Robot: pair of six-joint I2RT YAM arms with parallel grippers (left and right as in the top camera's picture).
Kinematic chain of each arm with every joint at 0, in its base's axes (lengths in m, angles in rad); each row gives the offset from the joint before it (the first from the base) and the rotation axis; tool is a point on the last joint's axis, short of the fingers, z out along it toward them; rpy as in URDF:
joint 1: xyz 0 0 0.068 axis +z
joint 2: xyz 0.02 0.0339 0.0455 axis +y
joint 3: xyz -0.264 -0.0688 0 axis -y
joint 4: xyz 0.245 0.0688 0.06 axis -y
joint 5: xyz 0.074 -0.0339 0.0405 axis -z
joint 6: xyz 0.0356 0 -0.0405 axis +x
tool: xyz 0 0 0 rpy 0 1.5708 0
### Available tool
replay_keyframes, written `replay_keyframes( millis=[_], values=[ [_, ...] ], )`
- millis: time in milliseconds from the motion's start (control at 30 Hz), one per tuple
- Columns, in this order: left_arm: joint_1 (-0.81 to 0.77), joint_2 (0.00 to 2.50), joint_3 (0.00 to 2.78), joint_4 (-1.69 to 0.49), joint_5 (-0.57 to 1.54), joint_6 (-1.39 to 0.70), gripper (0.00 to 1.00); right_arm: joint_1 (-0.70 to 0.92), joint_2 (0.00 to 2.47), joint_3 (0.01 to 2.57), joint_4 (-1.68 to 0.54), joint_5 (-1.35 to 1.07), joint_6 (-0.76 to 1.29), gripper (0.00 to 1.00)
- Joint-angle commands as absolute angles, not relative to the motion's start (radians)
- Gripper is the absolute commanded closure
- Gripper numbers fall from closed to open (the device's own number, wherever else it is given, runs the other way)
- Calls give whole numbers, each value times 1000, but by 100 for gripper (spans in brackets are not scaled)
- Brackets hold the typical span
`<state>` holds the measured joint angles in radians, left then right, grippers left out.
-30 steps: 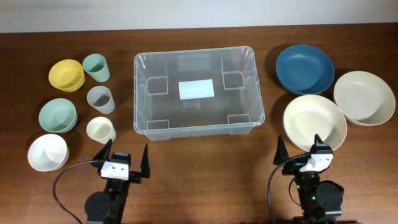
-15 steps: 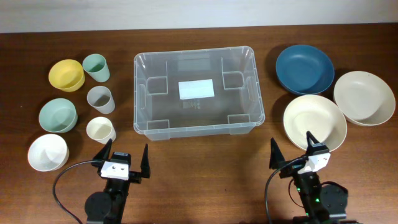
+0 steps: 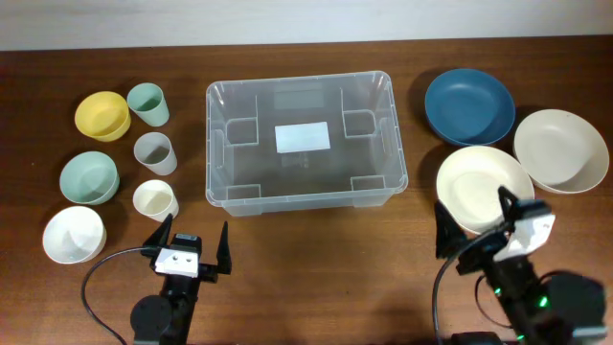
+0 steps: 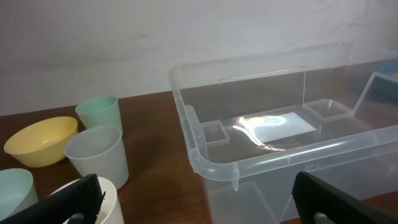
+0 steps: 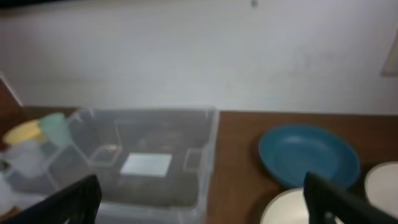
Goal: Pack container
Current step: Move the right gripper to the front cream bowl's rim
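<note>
The container (image 3: 251,161) sits at the table's centre with nothing in it, so packing looks not yet begun; the blue bowl (image 3: 469,105), beige bowl (image 3: 560,149) and cream bowl (image 3: 479,182) lie between its 2 and 4 o'clock. Around its 9 o'clock wait the yellow bowl (image 3: 102,115), green bowl (image 3: 89,177) and white bowl (image 3: 74,235), then the green cup (image 3: 148,103), grey cup (image 3: 154,152) and cream cup (image 3: 154,200), all still to load. The left gripper (image 3: 195,230) at 7 o'clock and the right gripper (image 3: 472,218) at 5 o'clock, overlapping the cream bowl's near edge from overhead, both stand wide and empty.
</note>
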<state>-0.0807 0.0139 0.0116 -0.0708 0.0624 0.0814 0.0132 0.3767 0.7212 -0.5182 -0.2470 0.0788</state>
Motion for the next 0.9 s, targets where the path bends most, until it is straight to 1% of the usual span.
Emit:
replay_keyframes(
  millis=[0,100,267,367,533,667,733,767,833,867],
  values=[
    [-74,6,9,-76,56,68,1,20,524,864,-582,-410,83,1],
    [-74,6,9,-76,55,68,0,20,613,903,-607,-493,89,1],
    [-74,6,9,-76,55,68,0,19,717,931,-612,-469,244,1],
    [-74,6,9,-76,55,68,0,10,798,1020,-661,-433,324,1],
    [-74,6,9,-76,55,68,0,-52,921,1222,-814,-434,323,1],
    [-74,6,9,-76,55,68,1,-53,953,1241,-870,-442,317,1],
    [-74,6,9,-76,56,68,0,-55,971,1241,-876,-366,324,1],
    [-74,6,9,-76,56,68,0,-59,976,1241,-876,-318,368,1],
    [-74,6,9,-76,56,68,0,-98,988,1241,-880,-218,559,1],
    [-74,6,9,-76,55,68,0,-125,992,1241,-880,-210,606,1]
  ],
)
